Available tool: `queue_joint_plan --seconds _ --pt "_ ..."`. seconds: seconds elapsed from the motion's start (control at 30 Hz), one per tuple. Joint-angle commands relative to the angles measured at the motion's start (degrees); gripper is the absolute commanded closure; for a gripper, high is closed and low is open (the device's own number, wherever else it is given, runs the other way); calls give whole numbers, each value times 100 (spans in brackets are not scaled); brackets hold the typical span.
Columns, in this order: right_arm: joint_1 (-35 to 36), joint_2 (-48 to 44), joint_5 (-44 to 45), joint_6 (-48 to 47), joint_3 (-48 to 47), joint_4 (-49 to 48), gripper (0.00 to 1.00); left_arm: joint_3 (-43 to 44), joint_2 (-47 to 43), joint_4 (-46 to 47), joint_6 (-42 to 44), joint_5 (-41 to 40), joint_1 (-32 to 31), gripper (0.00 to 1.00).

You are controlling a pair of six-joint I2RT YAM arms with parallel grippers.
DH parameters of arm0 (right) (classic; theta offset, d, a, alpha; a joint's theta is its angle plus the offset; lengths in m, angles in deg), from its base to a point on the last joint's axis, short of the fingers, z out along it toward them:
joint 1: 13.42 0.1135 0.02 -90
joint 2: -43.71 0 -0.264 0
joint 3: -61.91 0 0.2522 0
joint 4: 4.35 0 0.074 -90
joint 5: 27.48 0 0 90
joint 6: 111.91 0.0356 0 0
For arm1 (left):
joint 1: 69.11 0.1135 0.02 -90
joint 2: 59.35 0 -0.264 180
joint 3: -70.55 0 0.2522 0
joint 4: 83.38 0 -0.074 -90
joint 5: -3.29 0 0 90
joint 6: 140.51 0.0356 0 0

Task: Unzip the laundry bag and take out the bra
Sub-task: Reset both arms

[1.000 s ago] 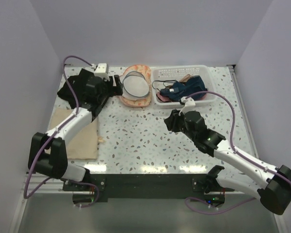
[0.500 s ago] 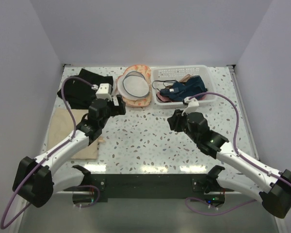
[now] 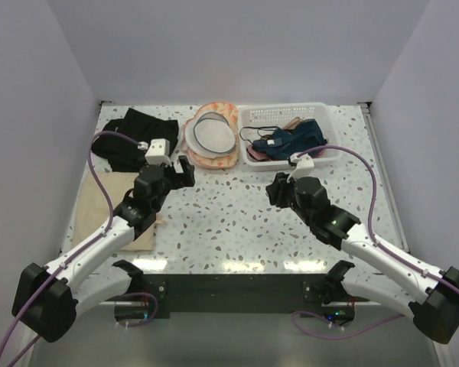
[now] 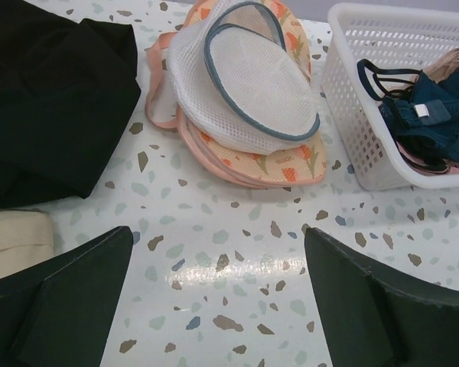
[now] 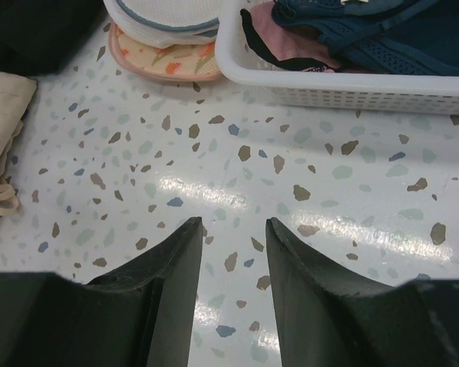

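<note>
Speckled bench (image 3: 214, 222) before you: your left claw (image 3: 183, 171), spread wide and empty, sits nearest the mesh laundry bag (image 3: 212, 134), which lies just ahead, its long axis running away from you. Your right claw (image 3: 273, 188), half-parted and empty, waits farther off, short of the white basket (image 3: 279, 113).
</note>
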Motion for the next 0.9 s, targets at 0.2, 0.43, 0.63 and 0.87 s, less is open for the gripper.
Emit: queue_joint_plan --seconds 0.2,0.43,0.63,0.87 --pt "8 -259 765 -390 192 41 51 -13 -346 -441 -96 -784 -719 0" --pt "8 -373 1004 -399 307 129 48 -637 -680 -318 -210 -1011 -1044 0" --pt "8 -320 1021 -382 316 120 47 -769 -768 -327 -132 -1390 -1203 0" --pt "8 -285 1118 -382 316 94 46 -875 -900 -213 -8 -1636 -1264 0"
